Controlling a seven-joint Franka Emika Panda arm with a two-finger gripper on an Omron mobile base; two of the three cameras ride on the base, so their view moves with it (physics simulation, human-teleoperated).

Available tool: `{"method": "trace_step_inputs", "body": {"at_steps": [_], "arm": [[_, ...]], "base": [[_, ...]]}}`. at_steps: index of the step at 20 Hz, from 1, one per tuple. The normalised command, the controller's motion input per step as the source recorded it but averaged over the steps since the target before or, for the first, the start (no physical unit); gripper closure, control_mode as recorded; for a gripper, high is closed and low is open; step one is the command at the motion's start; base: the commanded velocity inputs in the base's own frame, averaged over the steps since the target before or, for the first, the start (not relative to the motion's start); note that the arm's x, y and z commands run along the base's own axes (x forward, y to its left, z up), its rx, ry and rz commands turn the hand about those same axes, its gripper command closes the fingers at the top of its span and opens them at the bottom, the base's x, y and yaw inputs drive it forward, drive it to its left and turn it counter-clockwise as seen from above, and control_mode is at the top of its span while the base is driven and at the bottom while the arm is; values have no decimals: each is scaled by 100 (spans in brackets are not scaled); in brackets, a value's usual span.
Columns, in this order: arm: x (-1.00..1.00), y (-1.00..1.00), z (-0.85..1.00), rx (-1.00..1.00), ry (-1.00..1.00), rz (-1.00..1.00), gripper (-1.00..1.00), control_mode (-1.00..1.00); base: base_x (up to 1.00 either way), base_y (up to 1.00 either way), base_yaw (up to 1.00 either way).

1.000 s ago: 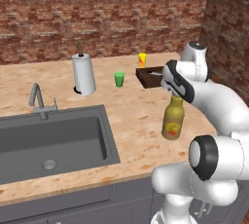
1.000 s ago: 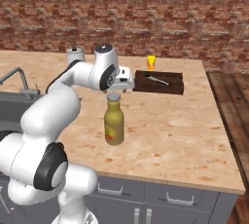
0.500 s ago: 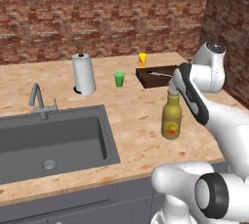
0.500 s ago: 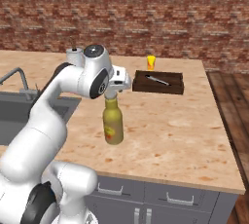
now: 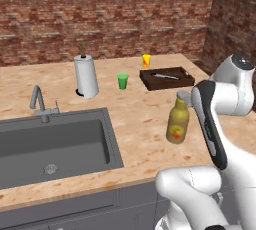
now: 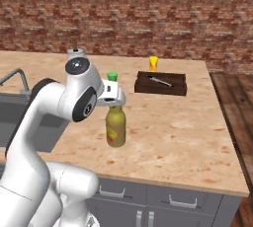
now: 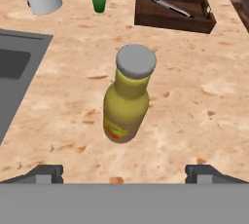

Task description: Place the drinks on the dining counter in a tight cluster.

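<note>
The fat yellow-olive bottle with its grey cap and red-yellow label stands upright on the light speckled wooden bench, out in the open between the steel sink on one side and the bench's far end on the other, nearer the front edge than the brick wall. Nothing touches it. The tool hangs just above and back from the cap with its jaws spread wide, its two dark fingertips well apart on either side and clear of the glass, so the bottle is resting on its own base, not held.

That spot looks chosen as open ground: there is bare bench all round it, room enough for other drinks to be stood close against it.

Toward the back edge sit a dark wooden tray with a utensil lying in it, a small yellow-orange cup just behind the tray, a small green cup beside it, and a white paper-towel roll upright on its holder near the sink's far corner. These are all well apart from the bottle and look to be no part of the cluster.
</note>
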Motion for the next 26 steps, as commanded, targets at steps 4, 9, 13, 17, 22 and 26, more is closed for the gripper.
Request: {"method": "trace_step_inputs", "body": {"at_steps": [4,9,13,17,22,26], "arm": [[-50,18,25,0,8,0,-100,-100],[-5,10,14,-1,0,0,-100,-100],[-9,0,0,0,0,0,-100,-100],[-14,0,0,0,0,0,-100,100],[0,0,0,0,0,0,-100,100],[0,0,0,0,0,0,-100,100]], "base": [[0,0,0],[0,0,0],[0,0,0],[-14,0,0],[-76,9,15],[-45,22,40]]}}
